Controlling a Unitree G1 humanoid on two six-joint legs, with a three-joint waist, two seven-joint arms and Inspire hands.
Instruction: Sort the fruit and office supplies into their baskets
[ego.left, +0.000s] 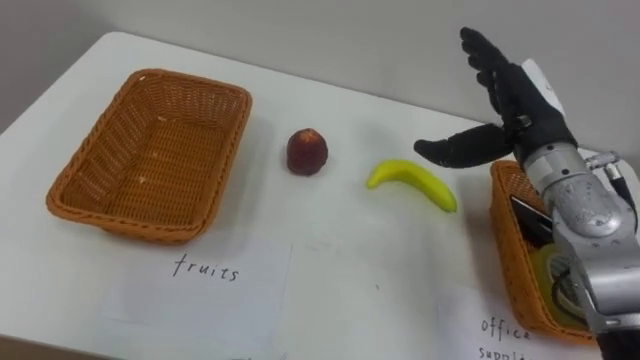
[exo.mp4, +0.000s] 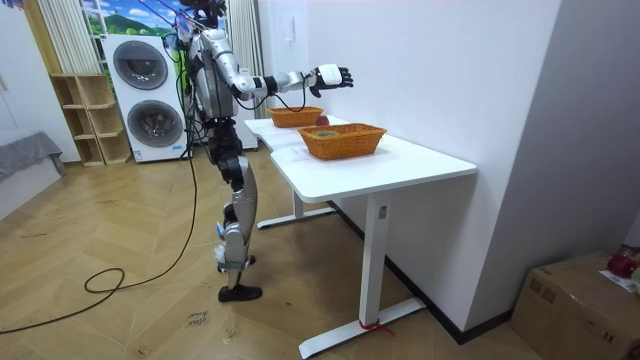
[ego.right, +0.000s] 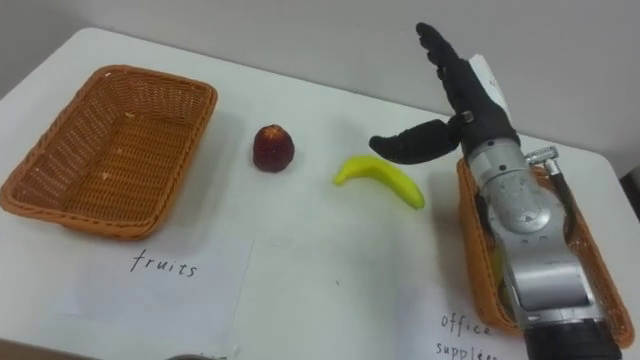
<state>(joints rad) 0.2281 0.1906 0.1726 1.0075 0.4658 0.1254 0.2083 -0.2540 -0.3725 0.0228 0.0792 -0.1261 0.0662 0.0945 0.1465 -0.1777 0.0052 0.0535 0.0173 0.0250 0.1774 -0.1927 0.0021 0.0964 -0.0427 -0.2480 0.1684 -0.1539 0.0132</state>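
Banana step, it seems: right hand (ego.left: 518, 102) is held high and to the right of the banana (ego.left: 412, 183), fingers spread; lowering and closing are called for.

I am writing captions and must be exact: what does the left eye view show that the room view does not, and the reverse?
Left eye view: the banana lying between the red fruit and the office-supplies basket, the items inside that basket, the empty inside of the fruit basket, and handwritten paper labels. Room view: the whole robot standing at the table's long side, two washing machines, a wooden shelf, a cardboard box. Both: the white table, both baskets, the right hand raised with straight fingers.
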